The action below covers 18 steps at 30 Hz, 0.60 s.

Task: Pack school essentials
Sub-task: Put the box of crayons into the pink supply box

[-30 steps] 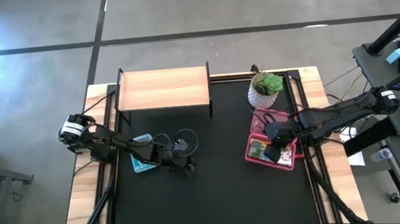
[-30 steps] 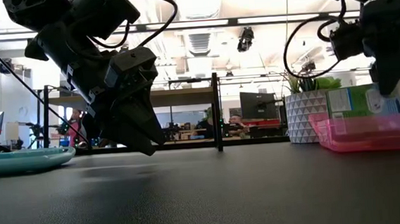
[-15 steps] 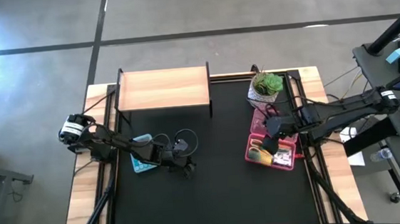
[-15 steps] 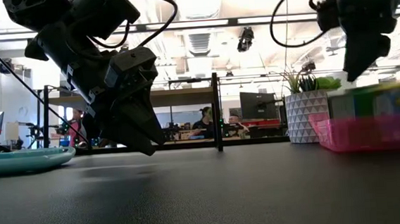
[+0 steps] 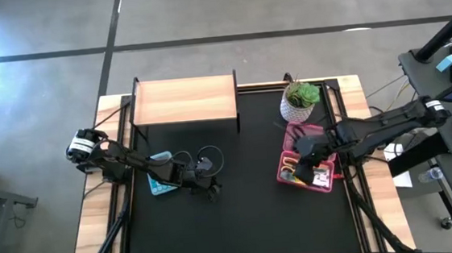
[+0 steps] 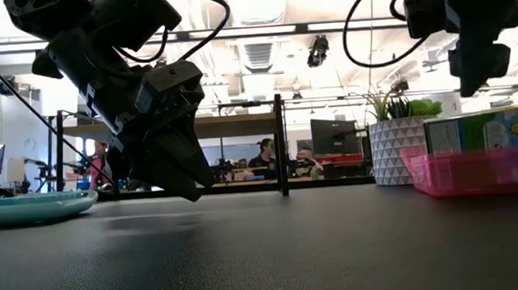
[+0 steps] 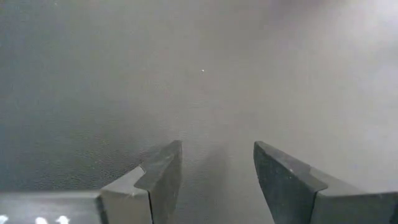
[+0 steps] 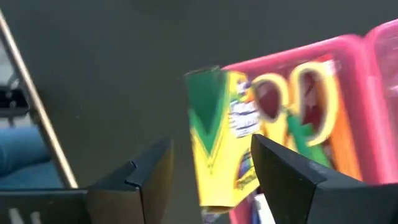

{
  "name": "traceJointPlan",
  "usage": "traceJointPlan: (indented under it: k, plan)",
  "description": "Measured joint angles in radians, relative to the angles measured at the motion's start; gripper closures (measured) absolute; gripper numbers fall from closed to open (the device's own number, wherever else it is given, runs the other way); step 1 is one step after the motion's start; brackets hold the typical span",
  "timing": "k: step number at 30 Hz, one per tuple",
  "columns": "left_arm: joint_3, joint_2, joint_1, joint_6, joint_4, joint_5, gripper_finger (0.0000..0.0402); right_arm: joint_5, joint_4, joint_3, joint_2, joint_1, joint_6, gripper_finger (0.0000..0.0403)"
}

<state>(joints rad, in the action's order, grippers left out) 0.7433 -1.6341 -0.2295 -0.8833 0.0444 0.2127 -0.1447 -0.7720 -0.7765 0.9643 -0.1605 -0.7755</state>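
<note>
A pink tray (image 5: 280, 173) stands at the black mat's right side and holds the school essentials. In it a green-and-yellow box (image 8: 221, 134) stands on edge beside yellow-handled scissors (image 8: 298, 93). My right gripper (image 8: 211, 171) hangs open above the tray (image 6: 481, 182), clear of the box (image 6: 487, 134). My left gripper (image 7: 217, 165) is open just above the bare mat at the left centre (image 5: 211, 191), with nothing between its fingers.
A potted green plant (image 5: 301, 100) stands just beyond the tray. At the table's far edge there is a wooden shelf (image 5: 183, 100) on a black frame. A teal plate (image 5: 163, 180) lies under the left arm. The mat's middle and near part lie bare.
My right gripper has risen from the box in the pink tray and now hangs just above it, rolled a little. The box stays in the tray. My left arm has kept still.
</note>
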Motion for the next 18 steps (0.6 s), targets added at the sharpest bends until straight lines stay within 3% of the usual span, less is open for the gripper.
traceJointPlan:
  k: [8, 18]
  plan:
    - [-0.001, 0.000, 0.000, 0.004, 0.000, 0.000, 0.0219, -0.072, 0.034, 0.000, 0.096, -0.062, 0.008, 0.0209]
    - [-0.004, 0.000, 0.000, 0.006, -0.001, 0.000, 0.0219, -0.064, 0.109, -0.002, 0.079, -0.084, -0.035, 0.0209]
